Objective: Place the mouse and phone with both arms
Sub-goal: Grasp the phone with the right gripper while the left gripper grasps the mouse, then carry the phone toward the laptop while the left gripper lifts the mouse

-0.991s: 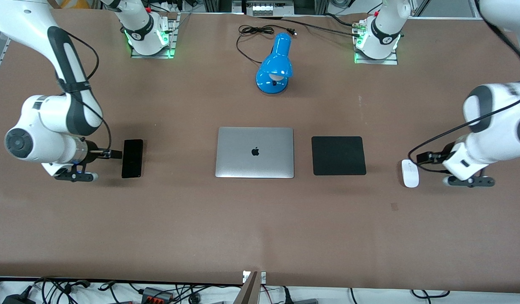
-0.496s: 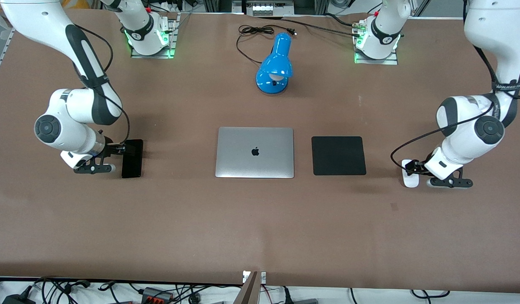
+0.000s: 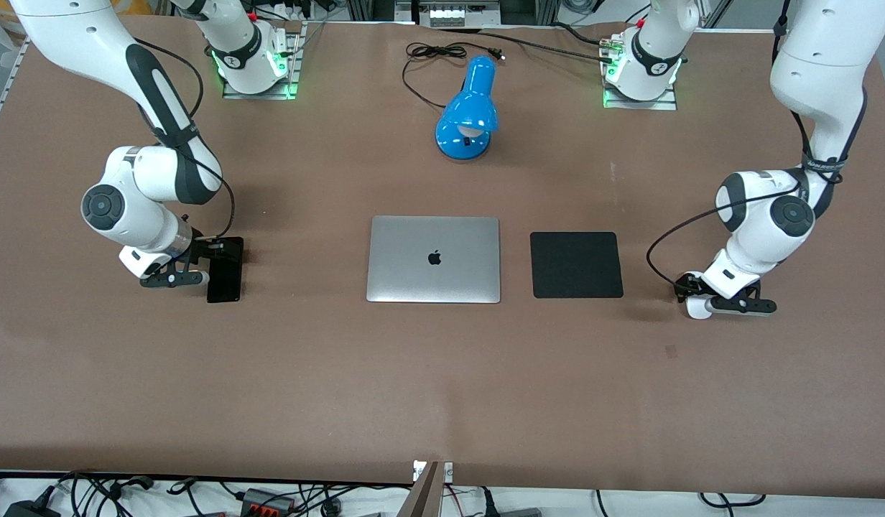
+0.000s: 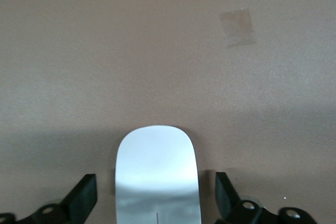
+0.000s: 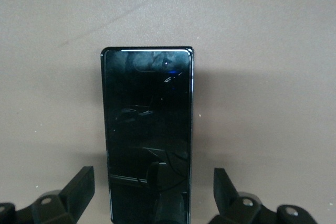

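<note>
Front view: both arms are low over their targets at the two ends of the table [image 3: 442, 373]. The right gripper [image 3: 214, 260] is down over the phone [image 3: 225, 280], which lies flat on the table toward the right arm's end, well apart from the closed laptop [image 3: 434, 259]. The left gripper [image 3: 690, 287] is down over the mouse [image 3: 695, 307], which rests on the table toward the left arm's end, near the black mouse pad [image 3: 576, 264] but not touching it.

Right wrist view: the fingers [image 5: 79, 190] are spread, one on each long side of the phone [image 5: 148, 129], with clear gaps at both edges.

Left wrist view: the fingers [image 4: 84, 196] are likewise spread, straddling the mouse [image 4: 156, 174], neither pad in contact.

Step in hand (judged): final descent and grasp.

1. Keep each gripper centred so both pads meet their object together; an offset would push it sideways.
2. Lower until the pads reach the sides. The phone is thin and glossy, so the pads must sit very close to the table.
3. The curved shell of the mouse may slip upward; grip it low.
4. Verify hold before lifting.
</note>
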`<state>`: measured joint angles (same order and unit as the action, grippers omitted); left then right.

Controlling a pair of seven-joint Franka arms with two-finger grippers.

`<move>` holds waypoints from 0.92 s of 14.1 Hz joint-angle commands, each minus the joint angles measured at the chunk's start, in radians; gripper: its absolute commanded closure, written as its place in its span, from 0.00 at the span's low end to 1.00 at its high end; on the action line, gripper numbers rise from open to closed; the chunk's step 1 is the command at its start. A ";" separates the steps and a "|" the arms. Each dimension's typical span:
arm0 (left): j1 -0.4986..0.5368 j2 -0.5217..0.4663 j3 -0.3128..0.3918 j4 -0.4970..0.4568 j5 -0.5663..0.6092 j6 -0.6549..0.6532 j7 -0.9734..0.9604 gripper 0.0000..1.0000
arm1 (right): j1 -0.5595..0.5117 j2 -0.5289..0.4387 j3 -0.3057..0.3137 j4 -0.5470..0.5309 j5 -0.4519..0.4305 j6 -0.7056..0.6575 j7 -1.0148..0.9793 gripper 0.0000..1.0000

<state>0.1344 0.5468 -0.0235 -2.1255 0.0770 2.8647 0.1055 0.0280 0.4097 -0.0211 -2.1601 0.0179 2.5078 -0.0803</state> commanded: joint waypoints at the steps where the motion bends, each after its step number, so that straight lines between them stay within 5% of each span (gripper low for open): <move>1: 0.010 -0.013 -0.004 -0.021 0.015 0.025 0.020 0.39 | 0.003 -0.008 0.001 -0.032 -0.004 0.042 -0.001 0.00; 3: 0.010 -0.015 -0.004 -0.021 0.015 0.018 0.014 0.60 | 0.003 0.007 0.001 -0.038 -0.004 0.071 0.001 0.00; 7: 0.008 -0.048 -0.016 0.024 0.015 -0.103 0.010 0.63 | 0.003 0.032 0.001 -0.049 -0.004 0.118 0.001 0.00; 13: -0.013 -0.102 -0.120 0.246 0.009 -0.591 -0.036 0.63 | 0.003 0.052 0.001 -0.056 -0.003 0.153 0.007 0.00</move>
<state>0.1224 0.4650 -0.0892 -1.9243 0.0770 2.3916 0.1010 0.0284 0.4545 -0.0211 -2.1971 0.0179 2.6170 -0.0798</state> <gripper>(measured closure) 0.383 0.000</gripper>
